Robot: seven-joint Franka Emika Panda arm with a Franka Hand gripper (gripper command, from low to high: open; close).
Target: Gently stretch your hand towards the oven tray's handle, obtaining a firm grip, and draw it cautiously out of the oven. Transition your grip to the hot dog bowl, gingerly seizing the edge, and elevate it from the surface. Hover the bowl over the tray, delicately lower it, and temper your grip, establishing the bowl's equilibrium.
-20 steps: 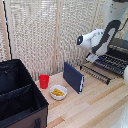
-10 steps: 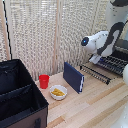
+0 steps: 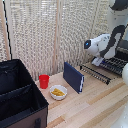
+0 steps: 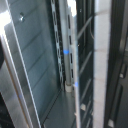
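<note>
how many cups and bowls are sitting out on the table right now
2: a small red cup near the black fabric bin, and a white bowl of yellow food just in front of it, beside the upright blue book. The bin's inside is partly visible.

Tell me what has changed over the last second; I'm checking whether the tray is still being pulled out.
The arm has drifted slightly toward the exterior view's right, its wrist hanging above the oven tray, which sticks out over the table. Whether the rack itself slid further is too small to tell, and the gripper's jaws are open. The hot dog bowl, red cup, blue book and black bin stayed put.
</note>
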